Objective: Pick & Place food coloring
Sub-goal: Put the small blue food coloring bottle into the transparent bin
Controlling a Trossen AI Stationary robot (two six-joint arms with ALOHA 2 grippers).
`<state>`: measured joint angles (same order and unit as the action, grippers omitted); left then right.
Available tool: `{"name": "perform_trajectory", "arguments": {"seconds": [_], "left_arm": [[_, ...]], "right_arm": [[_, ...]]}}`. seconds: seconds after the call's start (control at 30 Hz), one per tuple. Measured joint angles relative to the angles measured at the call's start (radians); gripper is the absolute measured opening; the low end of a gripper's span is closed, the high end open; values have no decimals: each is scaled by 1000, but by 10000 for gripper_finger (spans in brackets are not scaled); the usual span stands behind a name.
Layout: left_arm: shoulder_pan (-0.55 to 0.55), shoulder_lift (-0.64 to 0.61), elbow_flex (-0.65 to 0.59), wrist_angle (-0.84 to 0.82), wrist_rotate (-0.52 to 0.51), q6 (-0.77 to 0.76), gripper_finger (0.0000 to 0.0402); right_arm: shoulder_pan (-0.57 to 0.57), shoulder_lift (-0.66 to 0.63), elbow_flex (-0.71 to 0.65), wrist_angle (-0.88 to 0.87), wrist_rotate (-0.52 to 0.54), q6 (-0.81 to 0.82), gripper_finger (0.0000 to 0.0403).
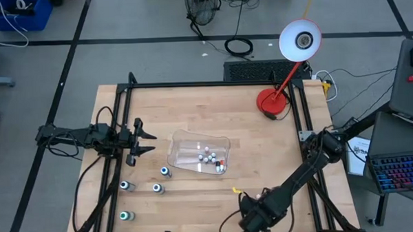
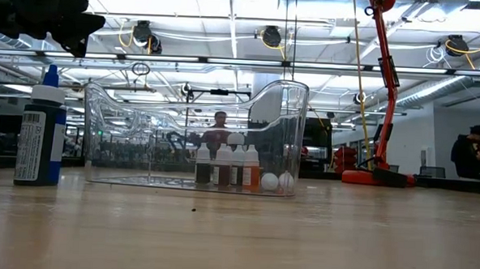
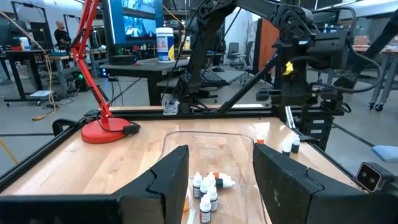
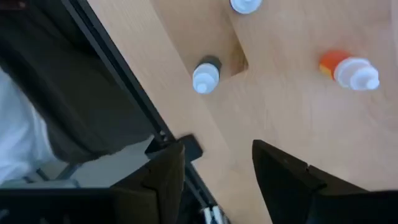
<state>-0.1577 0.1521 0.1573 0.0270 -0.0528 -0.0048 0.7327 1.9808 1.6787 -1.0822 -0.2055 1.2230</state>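
Observation:
The food coloring bottles are tiny, with white, blue, green or orange parts. Several sit in the clear tray (image 1: pixel 176 141), shown as a cluster (image 1: pixel 209 157) (image 2: pixel 226 165) (image 3: pixel 208 186). Others stand loose on the table near its left near corner (image 1: pixel 166 172) (image 1: pixel 157 188) (image 1: pixel 125 185) (image 1: pixel 125 216). My left gripper (image 1: pixel 147 140) (image 3: pixel 217 180) is open, hovering left of the tray and pointing at it. My right gripper (image 1: pixel 250 214) (image 4: pixel 217 168) is open at the near edge, above an orange bottle standing up (image 4: pixel 348 68) and a dark one (image 4: pixel 206 76).
A red desk lamp (image 1: pixel 272 102) stands on its base at the far right of the table. A black frame rail (image 1: pixel 117 133) runs along the left edge. A small yellow piece (image 1: pixel 236 190) lies near the right arm. People show in the room behind (image 2: pixel 469 153).

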Motion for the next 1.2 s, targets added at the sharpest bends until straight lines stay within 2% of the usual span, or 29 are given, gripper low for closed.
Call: {"name": "perform_trajectory", "arguments": {"seconds": [0.2, 0.33, 0.43, 0.63, 0.83, 1.2], "left_arm": [[0, 0, 0, 0, 0, 0, 182], [0, 0, 0, 0, 0, 0, 182], [0, 0, 0, 0, 0, 0, 182], [0, 0, 0, 0, 0, 0, 182], [0, 0, 0, 0, 0, 0, 182], [0, 0, 0, 0, 0, 0, 182]], "right_arm": [[14, 0, 0, 12, 126, -21, 173], [15, 0, -19, 74, 152, -47, 174], [20, 0, -62, 136, 139, -85, 172], [22, 0, -163, 263, 49, -111, 169], [12, 0, -217, 304, 51, -121, 169], [1, 0, -225, 383, 46, -135, 169]]}}
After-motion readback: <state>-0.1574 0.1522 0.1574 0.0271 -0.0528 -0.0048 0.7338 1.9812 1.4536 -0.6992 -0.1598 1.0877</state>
